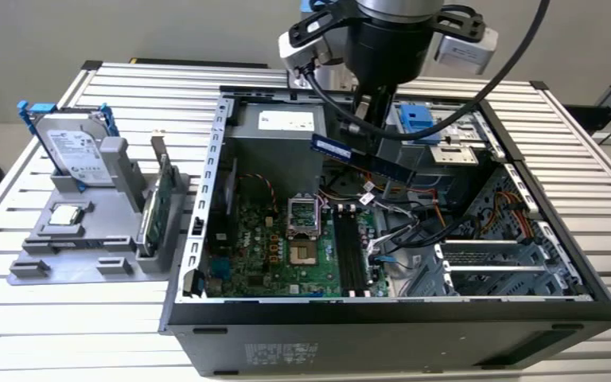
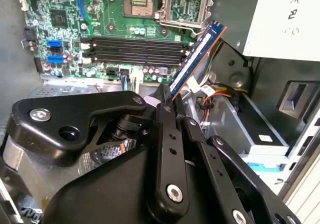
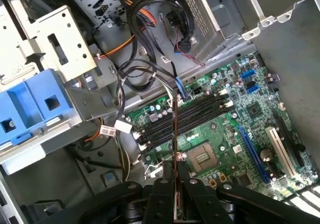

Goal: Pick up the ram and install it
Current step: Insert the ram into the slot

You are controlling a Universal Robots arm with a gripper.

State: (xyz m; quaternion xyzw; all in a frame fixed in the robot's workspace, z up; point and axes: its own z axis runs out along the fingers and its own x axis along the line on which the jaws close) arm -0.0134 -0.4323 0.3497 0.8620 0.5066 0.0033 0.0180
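Presently the ram [image 1: 363, 158], a long, narrow blue circuit-board stick, is held clamped between the black fingers of the pincer [image 1: 361, 129]. It is carried tilted and clear of every surface, above the interior of the open black metal computer case [image 1: 391, 330].

In the second wrist view the pincer [image 2: 170, 101] is seen closed on the middle of the ram [image 2: 197, 56], with one end of the stick projecting beyond the fingertips. In the first wrist view the ram [image 3: 174, 129] is presented edge-on as a thin line rising from the pincer [image 3: 175, 180], in front of the row of long black memory slots [image 3: 192, 113] on the green motherboard [image 3: 220, 149].

Outside the case, on the slatted aluminium worktop [image 1: 51, 326], a grey plastic holder [image 1: 29, 269] is noted at the exterior view's left. It carries a silver hard drive [image 1: 72, 147] in a blue frame, a small square silver processor chip [image 1: 67, 215] and an upright green card [image 1: 155, 203]
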